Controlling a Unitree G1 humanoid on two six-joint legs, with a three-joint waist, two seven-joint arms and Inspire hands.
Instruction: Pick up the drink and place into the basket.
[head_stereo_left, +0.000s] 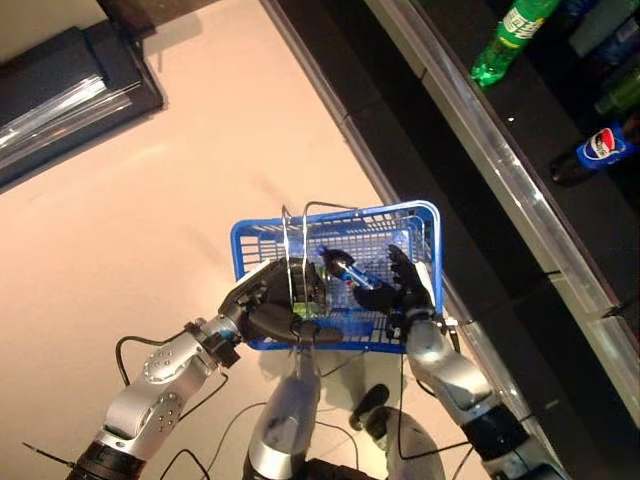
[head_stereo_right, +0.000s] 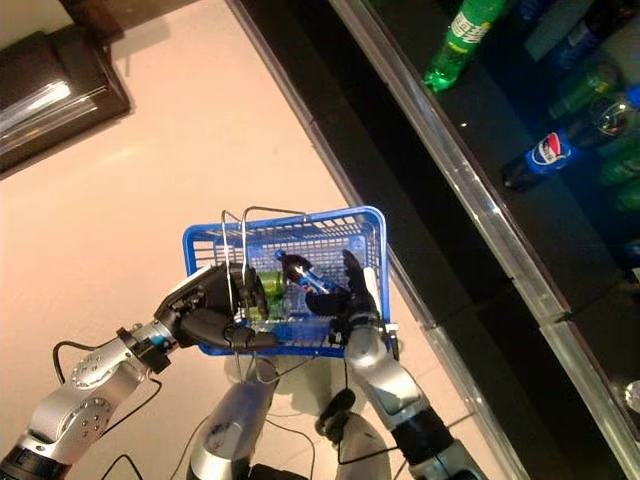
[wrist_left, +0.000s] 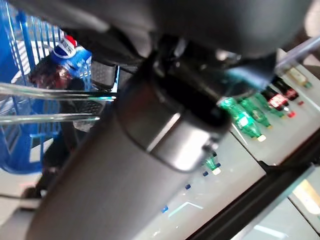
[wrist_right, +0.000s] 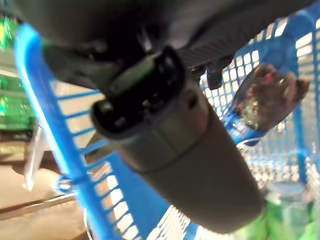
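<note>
The blue basket (head_stereo_left: 268, 238) hangs raised in front of me. My left hand (head_stereo_left: 262, 300) is shut on its thin wire handles (head_stereo_left: 290, 250) at the near left rim. My right hand (head_stereo_left: 412, 288) reaches over the basket's near right corner and is open beside the drink (head_stereo_left: 350, 272), a dark cola bottle with a blue label. The bottle is tilted inside the basket, its far end pointing left. It also shows in the right wrist view (wrist_right: 265, 100) past my thumb (wrist_right: 185, 150), and in the left wrist view (wrist_left: 62, 55). A green drink (head_stereo_left: 312, 302) lies in the basket beside my left hand.
A shelf with a metal front rail (head_stereo_left: 520, 180) runs along the right. On it stand a green bottle (head_stereo_left: 505, 40) and a cola bottle (head_stereo_left: 600, 148). A dark low unit (head_stereo_left: 60, 100) stands at the far left on the pale floor (head_stereo_left: 150, 230).
</note>
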